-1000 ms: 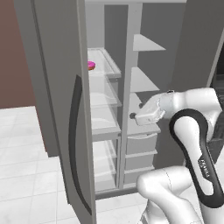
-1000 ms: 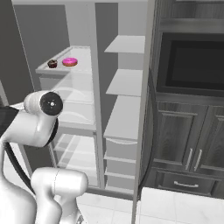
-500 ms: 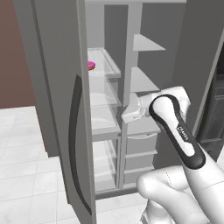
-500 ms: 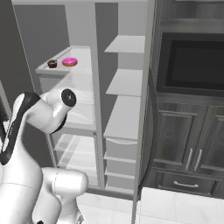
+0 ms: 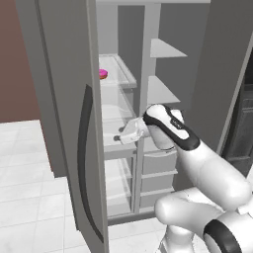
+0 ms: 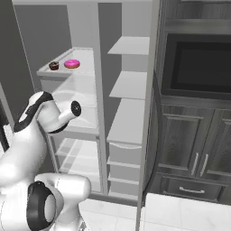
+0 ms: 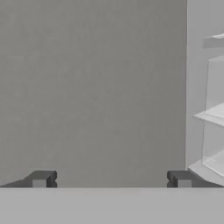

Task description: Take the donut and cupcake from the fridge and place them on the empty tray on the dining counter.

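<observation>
The fridge (image 5: 64,99) stands open. It is tall and grey, with a long dark curved handle (image 5: 85,163) on the open door. Inside it is white, with see-through shelves and drawers low down.

The donut (image 6: 71,63) sits on the top shelf (image 6: 67,67) of the fridge's left half. It is a small, bright pink ring with a hole in the middle. In the left base view just a bit of pink peeks past the door edge. The cupcake (image 6: 54,66) is on that same shelf, just beside the donut, on the side nearer the fridge's outer wall. It is tiny and dark brown, smaller than the donut. It is too small for me to make out its wrapper.

The gripper (image 5: 120,139) is at the front of the fridge's left half, lower than the donut's shelf, about at the level of the next shelf down. It holds nothing. In the hand view its two dark finger tips (image 7: 41,178) stand far apart, so the claw is wide open. It faces a flat grey wall, which I think is part of the fridge, with shelf edges off to one side.

Beside the fridge are dark cabinets (image 6: 194,149) with a black oven (image 6: 198,65) set in above them.
</observation>
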Controlling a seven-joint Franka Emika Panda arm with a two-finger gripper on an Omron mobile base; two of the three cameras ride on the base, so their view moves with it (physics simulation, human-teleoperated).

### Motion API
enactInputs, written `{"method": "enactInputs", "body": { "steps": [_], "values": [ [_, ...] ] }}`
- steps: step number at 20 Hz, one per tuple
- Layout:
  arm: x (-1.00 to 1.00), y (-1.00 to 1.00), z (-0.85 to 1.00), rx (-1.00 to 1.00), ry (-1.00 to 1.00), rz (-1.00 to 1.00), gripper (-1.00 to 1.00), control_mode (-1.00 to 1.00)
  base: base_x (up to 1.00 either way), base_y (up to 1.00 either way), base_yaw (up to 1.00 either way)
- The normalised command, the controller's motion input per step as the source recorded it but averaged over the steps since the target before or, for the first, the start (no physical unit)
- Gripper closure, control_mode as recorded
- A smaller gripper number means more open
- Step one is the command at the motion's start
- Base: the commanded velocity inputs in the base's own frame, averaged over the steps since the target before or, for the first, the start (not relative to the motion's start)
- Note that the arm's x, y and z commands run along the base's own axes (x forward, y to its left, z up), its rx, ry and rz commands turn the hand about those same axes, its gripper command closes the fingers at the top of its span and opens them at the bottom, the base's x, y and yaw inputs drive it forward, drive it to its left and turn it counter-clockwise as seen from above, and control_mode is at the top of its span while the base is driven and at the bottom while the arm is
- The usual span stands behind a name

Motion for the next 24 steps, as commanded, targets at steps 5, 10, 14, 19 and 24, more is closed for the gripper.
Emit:
{"method": "enactInputs", "body": {
  "steps": [5,10,14,19,24],
  "values": [
    [0.43,0.5,-0.28,0.12,0.0,0.08,-1.0,-1.0,0.0,0.0,0.0],
    [0.28,0.6,-0.26,0.11,0.0,0.09,-1.0,-1.0,0.0,0.0,0.0],
    [0.01,0.75,-0.22,0.1,0.02,0.15,-1.0,-1.0,0.0,0.0,0.0],
    [-0.13,0.87,-0.21,0.09,0.03,0.21,-1.0,-1.0,0.0,0.0,0.0],
    [-0.37,0.93,-0.2,0.06,0.0,0.25,-1.0,-1.0,0.0,0.0,0.0]
  ]
}}
